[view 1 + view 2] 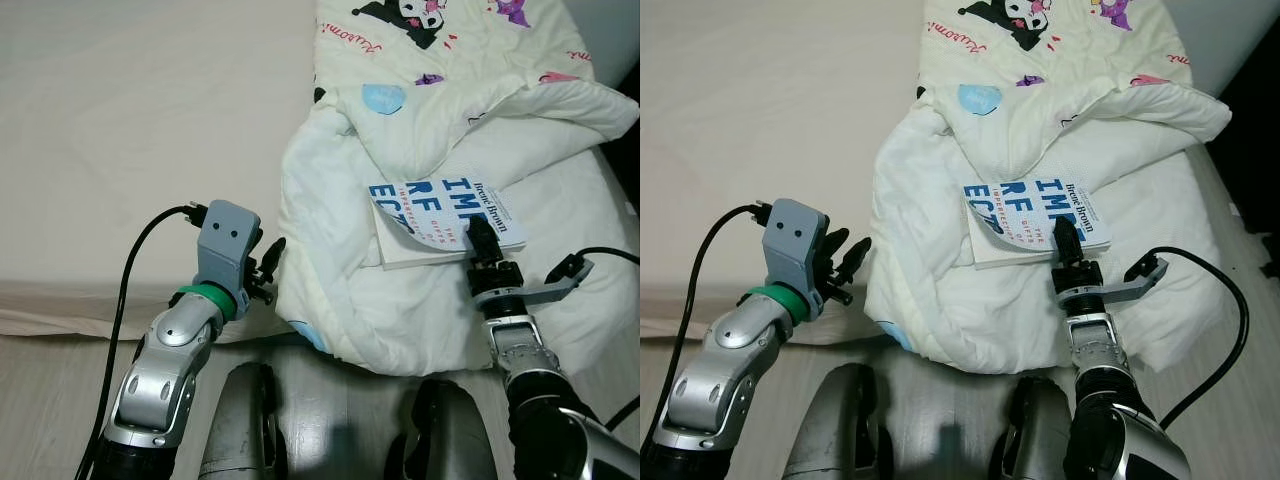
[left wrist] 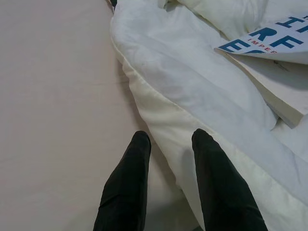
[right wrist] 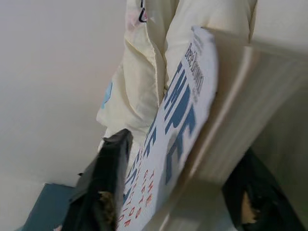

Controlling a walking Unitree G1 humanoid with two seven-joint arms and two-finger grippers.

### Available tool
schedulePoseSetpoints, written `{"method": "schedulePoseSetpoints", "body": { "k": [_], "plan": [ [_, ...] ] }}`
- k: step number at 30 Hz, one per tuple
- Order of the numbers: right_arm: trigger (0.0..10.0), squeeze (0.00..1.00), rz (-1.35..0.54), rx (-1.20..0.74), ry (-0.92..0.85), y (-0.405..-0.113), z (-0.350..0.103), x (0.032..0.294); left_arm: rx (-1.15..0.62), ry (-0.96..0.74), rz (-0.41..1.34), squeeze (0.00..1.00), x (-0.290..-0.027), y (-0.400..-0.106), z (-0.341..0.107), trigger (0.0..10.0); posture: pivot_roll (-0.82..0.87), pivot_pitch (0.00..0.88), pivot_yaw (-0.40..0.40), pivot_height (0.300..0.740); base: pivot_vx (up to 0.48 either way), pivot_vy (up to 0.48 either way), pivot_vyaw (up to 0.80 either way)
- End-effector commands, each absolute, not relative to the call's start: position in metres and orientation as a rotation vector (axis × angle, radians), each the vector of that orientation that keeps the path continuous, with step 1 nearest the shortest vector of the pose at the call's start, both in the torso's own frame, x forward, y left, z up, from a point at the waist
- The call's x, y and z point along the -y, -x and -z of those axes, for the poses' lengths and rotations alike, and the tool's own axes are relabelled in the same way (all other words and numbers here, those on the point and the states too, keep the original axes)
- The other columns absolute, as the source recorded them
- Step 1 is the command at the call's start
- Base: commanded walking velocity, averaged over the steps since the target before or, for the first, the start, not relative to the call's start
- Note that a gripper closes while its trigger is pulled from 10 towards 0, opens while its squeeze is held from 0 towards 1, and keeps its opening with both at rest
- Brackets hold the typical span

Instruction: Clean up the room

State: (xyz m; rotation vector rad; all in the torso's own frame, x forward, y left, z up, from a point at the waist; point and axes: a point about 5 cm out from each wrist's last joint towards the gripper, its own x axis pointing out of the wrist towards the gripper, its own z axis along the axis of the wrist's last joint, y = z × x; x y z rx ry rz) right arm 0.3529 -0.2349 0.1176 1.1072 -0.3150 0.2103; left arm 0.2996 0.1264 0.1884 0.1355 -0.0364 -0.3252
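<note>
Book (image 1: 445, 220) lies on the quilt (image 1: 340, 290), clamped in the right pincer (image 1: 483, 238). Left pincer (image 1: 268, 262) hovers apart beside the quilt. Next, probably sliding the book a little.

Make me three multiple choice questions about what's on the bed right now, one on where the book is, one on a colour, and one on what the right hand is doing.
1. Where does the book lie?
A. On the rumpled white comforter
B. On the bare mattress
C. On the floor

2. What colour are the big letters on the book's cover?
A. Red
B. Blue
C. Black

3. What state is the right hand in?
A. Open, well clear of the book
B. Shut on the comforter
C. Shut on the book

Answers:
1. A, the book rests on the comforter's folds in the head views.
2. B, the large cover letters are blue on white.
3. C, the right wrist view shows one finger on each side of the book.
</note>
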Motion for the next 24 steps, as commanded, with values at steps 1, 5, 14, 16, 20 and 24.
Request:
{"method": "schedulePoseSetpoints", "body": {
  "k": [1,5,14,16,20,24],
  "plan": [
    [0.0,0.00,-0.218,0.310,-1.120,-0.351,-0.114,0.233,0.022,-0.135,0.315,0.00,-0.129,-0.300,-0.183,10.0,0.23,0.225,0.080,0.575,0.000,0.000,0.00],
    [0.0,0.00,-0.248,0.331,-1.110,-0.354,-0.121,0.233,0.026,-0.132,0.315,0.00,-0.127,-0.300,-0.184,10.0,0.23,0.225,0.080,0.575,0.000,0.000,0.00],
    [0.0,0.00,-0.312,0.356,-1.146,-0.362,-0.137,0.230,0.034,-0.124,0.315,0.00,-0.125,-0.303,-0.184,10.0,0.22,0.214,0.071,0.575,0.000,0.000,0.00],
    [0.0,0.00,-0.315,0.348,-1.134,-0.363,-0.138,0.228,0.035,-0.124,0.314,0.00,-0.126,-0.303,-0.184,10.0,0.22,0.214,0.071,0.575,0.000,0.000,0.00],
    [0.0,0.00,-0.521,0.421,-0.986,-0.363,-0.169,0.211,0.039,-0.107,0.305,0.00,-0.124,-0.305,-0.183,10.0,0.17,0.207,0.053,0.575,0.000,0.000,0.00],
    [0.0,0.00,-0.680,0.461,-0.829,-0.346,-0.194,0.187,0.061,-0.087,0.302,0.00,-0.121,-0.307,-0.188,10.0,0.15,0.198,0.046,0.575,0.000,0.000,0.00]
  ]
}}
